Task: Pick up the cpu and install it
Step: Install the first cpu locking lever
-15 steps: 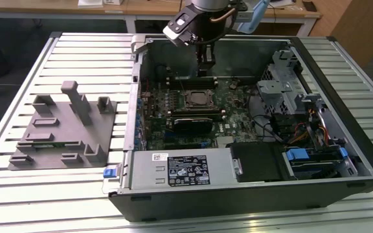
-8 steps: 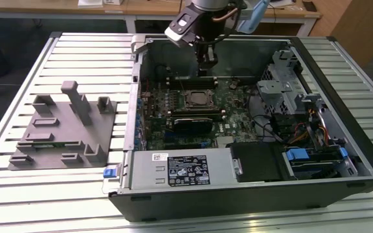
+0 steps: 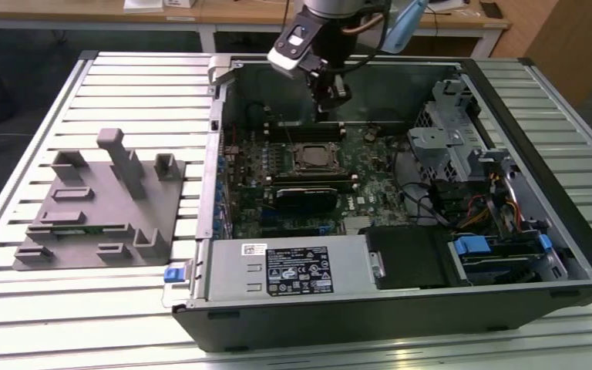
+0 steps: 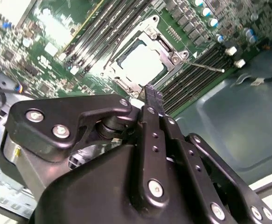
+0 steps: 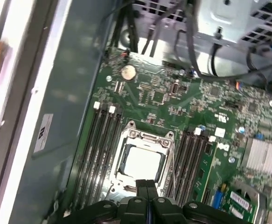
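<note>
Pale, smooth metal cpu (image 5: 142, 162) top; matt black end effector (image 5: 147, 187); matt grey plastic fixture (image 3: 95, 204)

An open computer case (image 3: 543, 254) lies on its side on the slatted metal worktop (image 3: 121, 308). Inside sits a green motherboard (image 3: 378, 185) with rows of dark memory slots (image 5: 101, 149) on both sides of the socket frame (image 5: 166, 140). A silver-grey power supply (image 3: 296, 270) with a white label fills the near corner, blue-tabbed drive bays (image 3: 476, 250) beside it. To the exterior view's left of the case stands a grey plastic fixture (image 3: 95, 208) with upright blocks.
</note>
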